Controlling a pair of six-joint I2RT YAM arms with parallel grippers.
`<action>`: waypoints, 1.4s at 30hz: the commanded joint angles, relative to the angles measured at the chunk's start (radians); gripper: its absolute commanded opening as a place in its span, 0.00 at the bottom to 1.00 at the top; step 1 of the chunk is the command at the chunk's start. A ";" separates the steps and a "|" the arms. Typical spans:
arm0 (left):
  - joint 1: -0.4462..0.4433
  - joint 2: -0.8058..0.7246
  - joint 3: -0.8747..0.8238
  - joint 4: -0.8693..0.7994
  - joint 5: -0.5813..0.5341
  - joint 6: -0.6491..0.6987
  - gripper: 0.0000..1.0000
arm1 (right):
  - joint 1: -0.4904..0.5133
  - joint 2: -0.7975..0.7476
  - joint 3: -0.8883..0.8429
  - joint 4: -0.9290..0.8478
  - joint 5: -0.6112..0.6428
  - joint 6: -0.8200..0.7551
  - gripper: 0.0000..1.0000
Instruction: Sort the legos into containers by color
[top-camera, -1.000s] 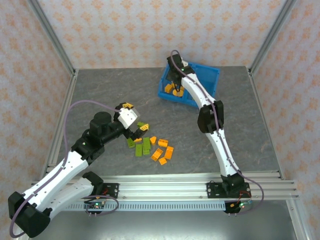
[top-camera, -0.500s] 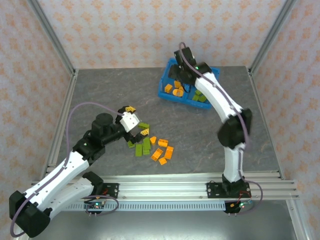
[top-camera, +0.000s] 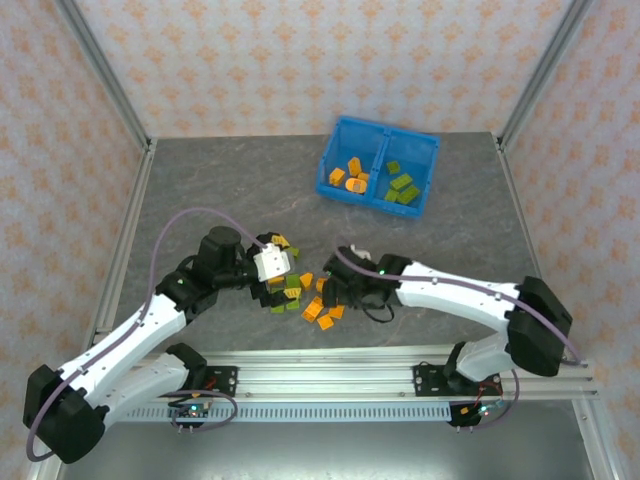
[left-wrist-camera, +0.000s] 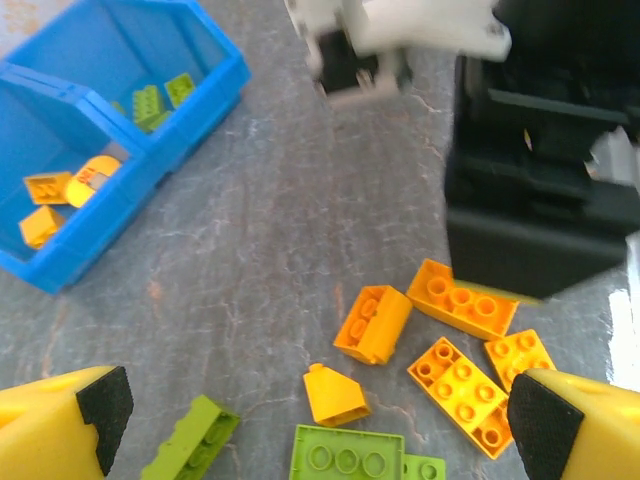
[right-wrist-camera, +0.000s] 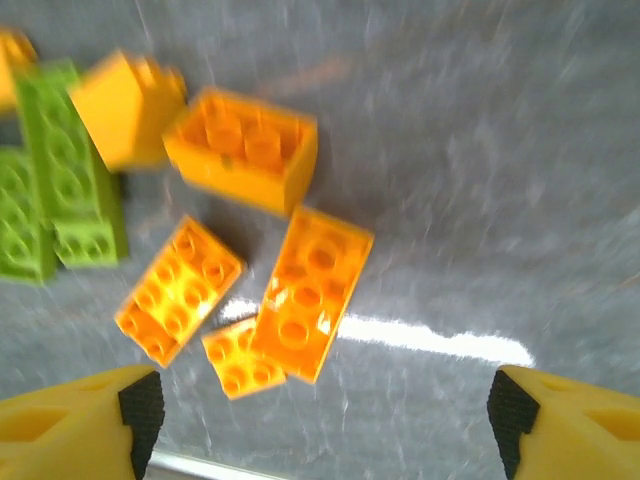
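Two robot arms bend over a loose pile of bricks (top-camera: 308, 298) near the middle of the grey worktop (top-camera: 230, 180), a little toward 6 o'clock. The blue bin (top-camera: 352, 196) sits well apart at 1 o'clock. Its 9 o'clock compartment holds orange bricks (top-camera: 350, 176), and its 3 o'clock compartment holds green bricks (top-camera: 402, 185).

The left pincer (left-wrist-camera: 318, 425) hangs spread wide and empty over the pile's 9 o'clock side. The right pincer (right-wrist-camera: 320, 420), likewise released and holding nothing, hovers at the 3 o'clock side. Below it lies a long orange brick (right-wrist-camera: 310, 295), touching two smaller orange ones.

The pieces look light, hard and glossy, so a pinch is likely to skid unless it lands squarely on two flat opposite walls. The short span of the long brick seems the surest hold, with the studs left alone. A sloped orange brick (left-wrist-camera: 335, 393) offers poorer faces. Because neighbours touch, a fingertip may nudge them aside. Roughly a dozen pieces lie unsorted.
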 joint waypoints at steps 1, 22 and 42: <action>0.008 0.005 0.021 -0.046 0.044 0.043 1.00 | 0.014 0.040 0.014 0.016 0.016 0.061 0.87; -0.003 0.037 0.023 -0.074 0.017 0.074 1.00 | 0.012 0.257 0.039 0.042 0.080 0.120 0.41; 0.006 -0.030 -0.002 0.180 -0.249 -0.199 1.00 | -0.362 0.256 0.615 0.034 0.365 -0.325 0.31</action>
